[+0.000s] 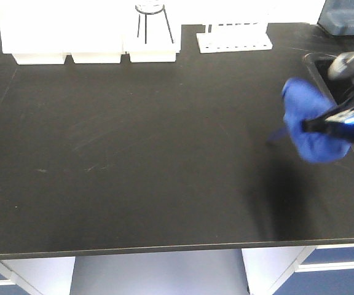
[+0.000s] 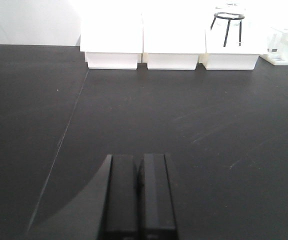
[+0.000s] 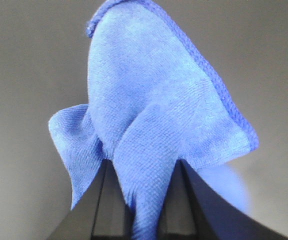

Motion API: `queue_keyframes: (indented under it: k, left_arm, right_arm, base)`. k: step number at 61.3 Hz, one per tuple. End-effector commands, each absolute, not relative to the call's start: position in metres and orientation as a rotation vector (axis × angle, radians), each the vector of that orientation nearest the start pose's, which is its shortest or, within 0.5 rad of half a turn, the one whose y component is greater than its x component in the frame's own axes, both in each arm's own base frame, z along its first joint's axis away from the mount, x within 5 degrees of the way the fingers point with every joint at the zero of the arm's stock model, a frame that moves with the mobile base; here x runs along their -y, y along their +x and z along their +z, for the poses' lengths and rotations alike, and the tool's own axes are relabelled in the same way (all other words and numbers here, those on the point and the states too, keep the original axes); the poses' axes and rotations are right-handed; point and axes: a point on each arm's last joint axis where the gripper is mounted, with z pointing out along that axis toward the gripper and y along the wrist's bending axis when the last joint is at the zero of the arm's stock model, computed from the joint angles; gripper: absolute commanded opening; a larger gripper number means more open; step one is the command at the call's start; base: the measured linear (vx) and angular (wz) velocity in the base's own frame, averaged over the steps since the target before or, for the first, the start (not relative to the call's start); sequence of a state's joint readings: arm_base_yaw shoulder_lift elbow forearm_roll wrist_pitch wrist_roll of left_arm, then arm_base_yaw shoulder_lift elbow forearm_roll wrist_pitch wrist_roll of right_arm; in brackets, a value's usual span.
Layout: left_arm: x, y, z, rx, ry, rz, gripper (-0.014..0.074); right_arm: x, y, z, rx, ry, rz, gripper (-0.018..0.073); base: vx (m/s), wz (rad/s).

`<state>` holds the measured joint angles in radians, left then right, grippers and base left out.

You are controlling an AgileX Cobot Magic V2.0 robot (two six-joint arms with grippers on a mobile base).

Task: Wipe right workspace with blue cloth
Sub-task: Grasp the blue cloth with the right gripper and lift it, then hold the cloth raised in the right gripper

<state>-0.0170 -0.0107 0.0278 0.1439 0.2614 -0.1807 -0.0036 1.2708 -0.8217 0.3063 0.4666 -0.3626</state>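
My right gripper is shut on the blue cloth at the right side of the black bench. The cloth hangs bunched from the jaws well above the surface and looks blurred. In the right wrist view the blue cloth fills the middle, pinched between the two dark fingers of the gripper. My left gripper is shut and empty above the bare black top; it does not show in the front view.
Three white boxes line the back edge, with a wire stand holding a glass vessel and a white rack. A sink opens at the far right, beside a blue-grey device.
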Motion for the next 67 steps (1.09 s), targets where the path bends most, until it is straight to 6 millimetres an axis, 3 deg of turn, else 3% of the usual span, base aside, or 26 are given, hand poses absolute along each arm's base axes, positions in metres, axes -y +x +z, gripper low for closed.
queue_keyframes:
  k: [1, 6, 12, 17, 24, 32, 40, 67]
  left_arm:
    - [-0.001, 0.056, 0.178, -1.696, -0.04, -0.03, -0.0006]
    - [-0.001, 0.056, 0.178, -1.696, -0.04, -0.03, -0.0006]
    - [-0.001, 0.056, 0.178, -1.696, -0.04, -0.03, -0.0006]
    - [-0.001, 0.056, 0.178, -1.696, -0.04, -0.03, -0.0006]
    - [-0.001, 0.056, 0.178, -1.696, -0.04, -0.03, -0.0006]
    - [-0.001, 0.056, 0.178, -1.696, -0.04, -0.03, -0.0006]
    - [-0.001, 0.056, 0.178, -1.696, -0.04, -0.03, -0.0006]
    - [-0.001, 0.056, 0.178, -1.696, -0.04, -0.03, -0.0006]
  right_arm:
    - [-0.01, 0.229, 0.327, -2.121, -0.176, 0.077, -0.0004]
    - [-0.011, 0.2, 0.355, -1.993, -0.212, 0.045, -0.0004]
    - [-0.01, 0.164, 0.372, -1.841, -0.204, 0.02, -0.0004]
    - [-0.009, 0.14, 0.365, -1.756, -0.174, 0.01, -0.0004]
    - [-0.005, 0.12, 0.328, -1.679, -0.101, -0.006, -0.0004]
    - [0.002, 0.116, 0.286, -1.639, -0.039, -0.066, -0.0004]
    - [0.009, 0.118, 0.265, -1.581, 0.01, -0.135, -0.0003]
    - [0.011, 0.118, 0.259, -1.556, 0.026, -0.16, -0.0001]
  base:
    - [0.0, 0.0]
    - [0.0, 0.0]
    - [0.0, 0.0]
    - [0.0, 0.0]
    - [0.0, 0.0]
    - [0.0, 0.0]
    - [0.0, 0.0]
    - [0.0, 0.0]
